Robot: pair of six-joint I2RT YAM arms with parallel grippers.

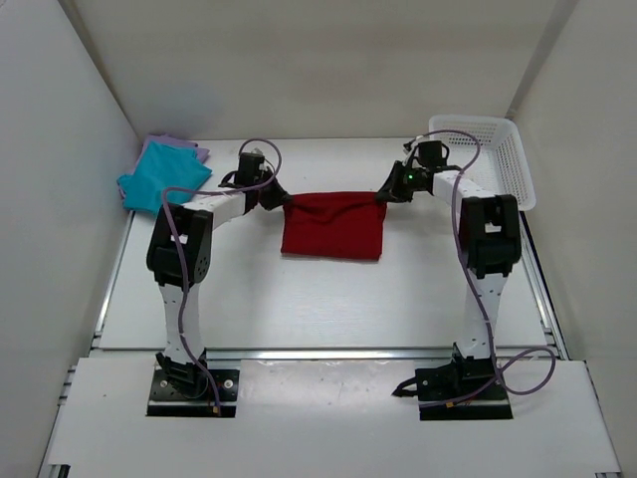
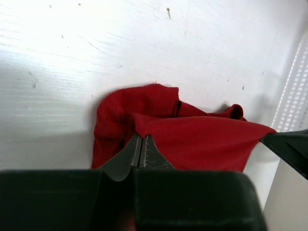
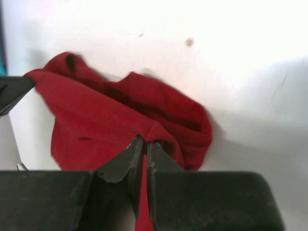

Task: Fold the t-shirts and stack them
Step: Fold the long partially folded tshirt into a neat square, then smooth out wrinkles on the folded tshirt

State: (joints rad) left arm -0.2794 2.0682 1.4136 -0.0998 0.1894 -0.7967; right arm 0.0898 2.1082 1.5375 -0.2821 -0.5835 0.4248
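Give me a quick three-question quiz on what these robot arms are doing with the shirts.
1. True or false: the left claw and the right claw are each shut on the red shirt, holding it stretched between them.
2. Where does the teal shirt lie? A) at the far left of the table; B) between the two claws; C) at the near edge by the arm bases.
3. Fill in: a ___ shirt peeks out from under the teal one.
Key: 1 true; 2 A; 3 purple, the purple shirt.
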